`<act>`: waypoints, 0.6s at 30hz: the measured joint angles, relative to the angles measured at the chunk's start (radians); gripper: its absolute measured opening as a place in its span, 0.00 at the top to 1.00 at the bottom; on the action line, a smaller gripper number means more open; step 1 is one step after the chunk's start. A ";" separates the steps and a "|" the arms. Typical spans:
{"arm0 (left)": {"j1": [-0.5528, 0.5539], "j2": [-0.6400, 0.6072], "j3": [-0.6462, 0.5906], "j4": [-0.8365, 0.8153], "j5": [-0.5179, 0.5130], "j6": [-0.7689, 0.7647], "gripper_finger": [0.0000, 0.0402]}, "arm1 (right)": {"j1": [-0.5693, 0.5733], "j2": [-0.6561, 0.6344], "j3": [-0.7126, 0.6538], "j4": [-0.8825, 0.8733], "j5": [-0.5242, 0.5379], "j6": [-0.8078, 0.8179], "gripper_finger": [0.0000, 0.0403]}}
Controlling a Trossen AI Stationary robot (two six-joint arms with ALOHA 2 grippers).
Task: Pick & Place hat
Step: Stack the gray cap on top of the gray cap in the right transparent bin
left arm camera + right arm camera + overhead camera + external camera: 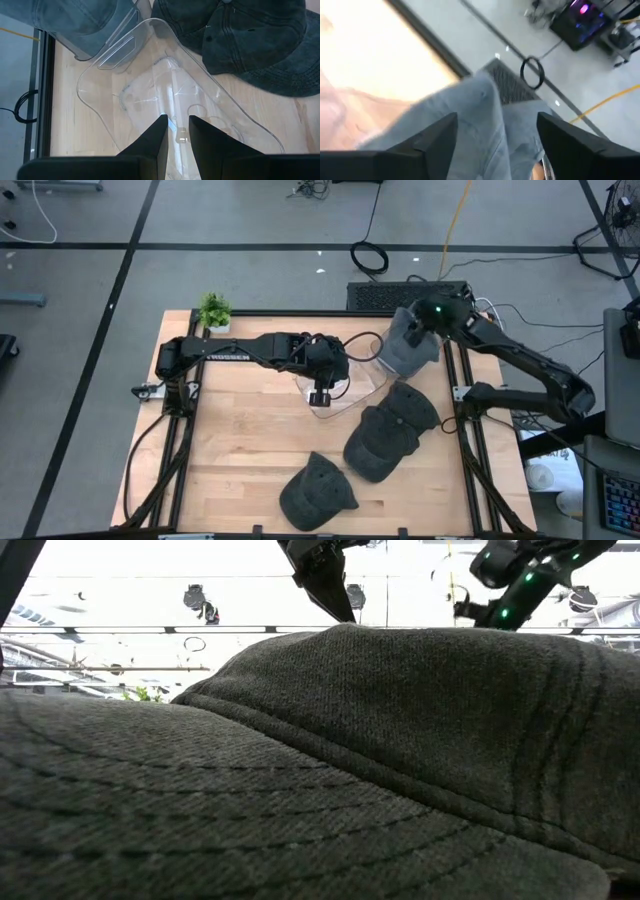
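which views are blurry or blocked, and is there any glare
Right wrist view: motion-blurred over the light blue hat. Low view: a dark hat fills the frame, background washed out bright. Left wrist view: sharp, faint reflections on the clear plastic tray. High view: evenly lit.

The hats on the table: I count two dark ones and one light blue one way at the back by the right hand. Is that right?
Almost. There are three dark hats, not two: one near the front edge and two overlapping beside it, as the high view shows. The light blue hat is indeed at the back by the right hand.
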 joint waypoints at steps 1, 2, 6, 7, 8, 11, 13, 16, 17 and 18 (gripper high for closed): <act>0.000 0.000 0.000 0.000 0.000 0.000 0.78 | 0.007 -0.021 0.000 -0.001 -0.001 0.030 0.33; 0.000 0.000 0.000 0.000 0.000 0.000 0.78 | 0.015 -0.044 0.001 -0.009 -0.004 0.069 0.32; 0.000 0.000 0.000 0.000 0.000 0.000 0.78 | 0.063 -0.125 0.001 -0.105 -0.136 0.221 0.41; 0.000 0.000 0.000 0.000 0.000 0.000 0.78 | 0.077 -0.139 0.001 -0.134 -0.186 0.250 0.47; 0.000 0.000 0.000 0.000 0.000 0.003 0.78 | 0.092 -0.148 0.002 -0.171 -0.226 0.271 0.53; 0.000 0.000 0.000 0.000 0.000 0.005 0.78 | 0.138 -0.145 0.002 -0.314 -0.238 0.302 0.79; 0.002 0.000 0.000 0.001 0.000 0.005 0.78 | 0.157 -0.127 0.001 -0.397 -0.201 0.299 0.94; 0.006 0.000 0.000 0.002 0.000 0.005 0.78 | 0.173 -0.095 0.001 -0.451 -0.067 0.329 0.96; 0.007 0.000 0.000 0.003 0.000 0.004 0.78 | 0.173 -0.083 0.001 -0.459 -0.034 0.332 0.96; 0.007 0.000 0.000 0.002 0.000 0.004 0.78 | 0.171 -0.072 0.001 -0.467 -0.025 0.333 0.96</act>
